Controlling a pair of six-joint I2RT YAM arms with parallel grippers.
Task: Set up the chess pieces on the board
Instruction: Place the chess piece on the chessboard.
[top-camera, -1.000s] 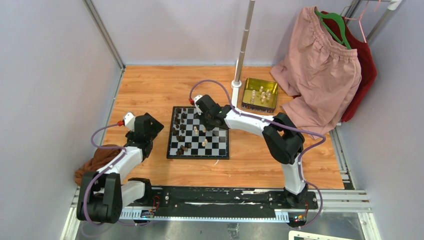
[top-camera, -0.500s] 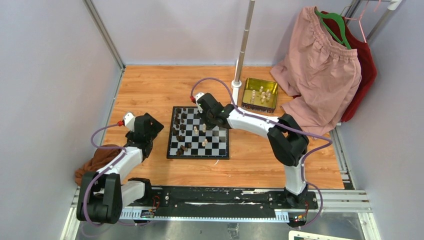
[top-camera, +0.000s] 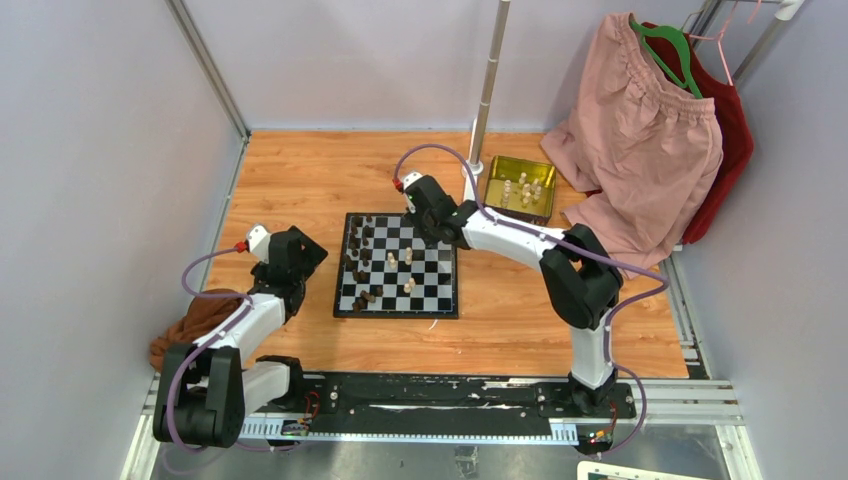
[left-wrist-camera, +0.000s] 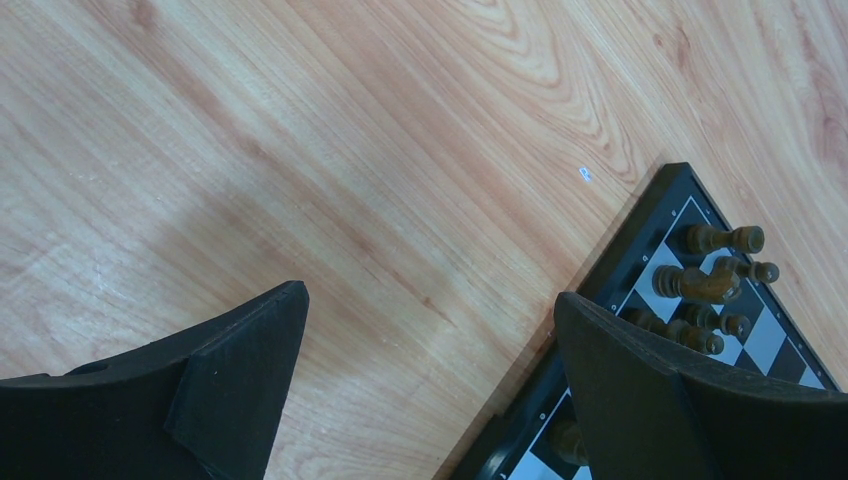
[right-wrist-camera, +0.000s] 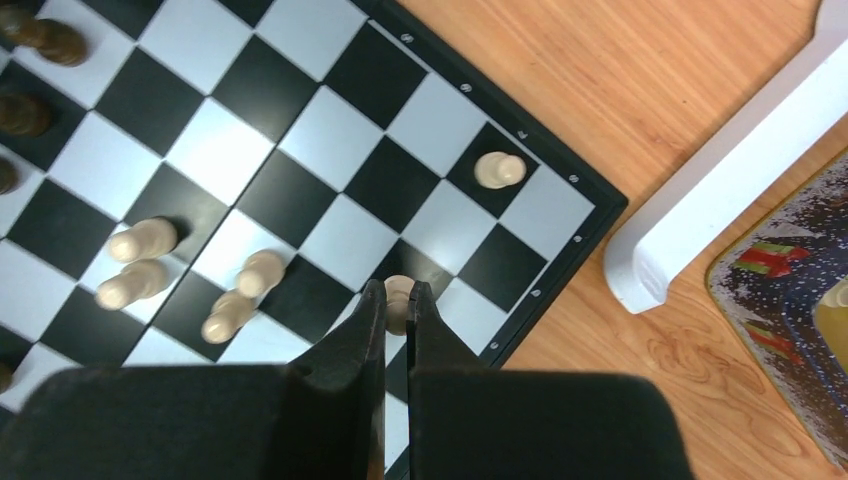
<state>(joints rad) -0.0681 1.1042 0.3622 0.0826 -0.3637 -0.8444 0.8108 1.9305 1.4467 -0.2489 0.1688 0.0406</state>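
Jaws of the right gripper (right-wrist-camera: 397, 300) are pinching a cream chess piece (right-wrist-camera: 399, 286) between their tips, nearly shut on it, over the board (right-wrist-camera: 340, 120) near its 1 o'clock corner in the overhead view (whether the piece is resting on its square or hanging just above it cannot be told). One cream piece (right-wrist-camera: 498, 170) is standing alone close by, one row in from that edge of the board. Four more cream pieces (right-wrist-camera: 140, 240) are clustering toward the middle. Dark pieces (top-camera: 357, 255) are crowding the 9 o'clock side of the board. The left gripper (left-wrist-camera: 428, 300) is hovering over the wooden table (left-wrist-camera: 300, 150) at the board's 9 o'clock, its jaws spread wide and gripping nothing. A gold tin (top-camera: 493, 175) with further cream pieces is sitting at 1 o'clock from the board, apart from it.
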